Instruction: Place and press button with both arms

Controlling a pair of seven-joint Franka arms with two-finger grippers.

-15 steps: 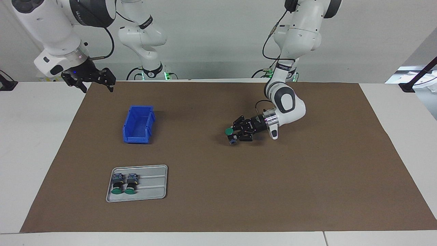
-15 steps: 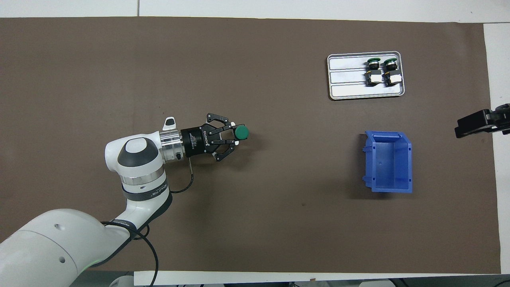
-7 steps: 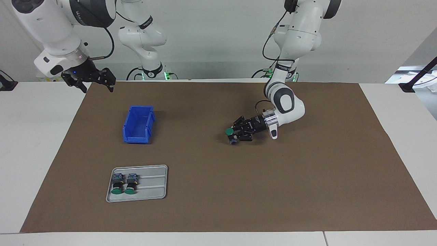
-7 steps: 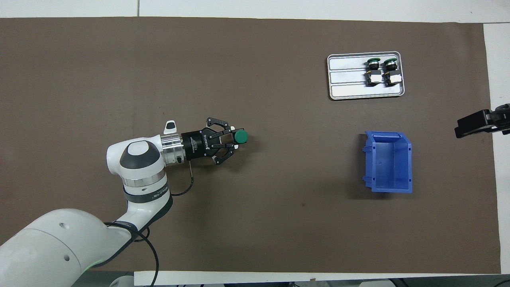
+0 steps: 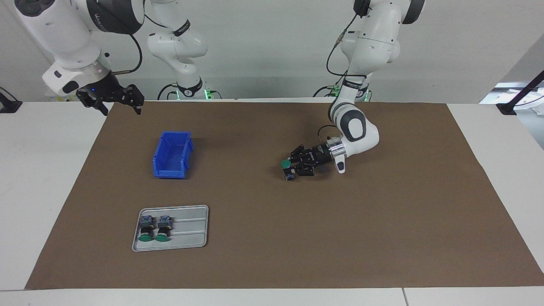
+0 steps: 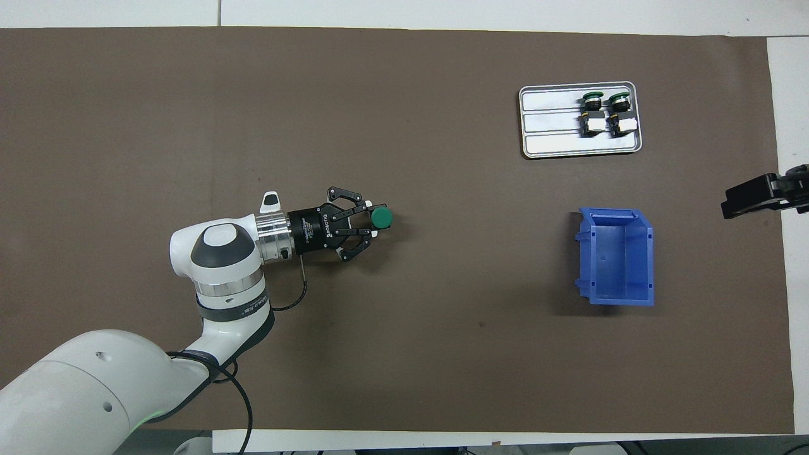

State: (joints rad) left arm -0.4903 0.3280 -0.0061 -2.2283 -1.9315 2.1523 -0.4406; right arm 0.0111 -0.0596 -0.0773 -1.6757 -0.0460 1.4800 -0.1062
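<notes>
My left gripper (image 5: 291, 170) is low over the middle of the brown mat, lying nearly level and shut on a button (image 5: 286, 163). The button stands upright with its green cap up and its blue-grey base at the mat. From overhead the green cap (image 6: 382, 218) shows just past the left gripper (image 6: 373, 222). My right gripper (image 5: 121, 103) waits, open and empty, up in the air over the mat's edge at the right arm's end; its tip shows in the overhead view (image 6: 752, 196). Two more buttons (image 5: 154, 228) lie in a grey tray (image 5: 191, 233).
A blue bin (image 5: 171, 155), open and empty, stands on the mat, nearer to the robots than the tray; overhead it is the blue bin (image 6: 616, 258) and the tray (image 6: 548, 129). The brown mat (image 5: 382, 221) covers most of the table.
My left gripper has shifted slightly and settled lower with the button. The right arm has not moved.
</notes>
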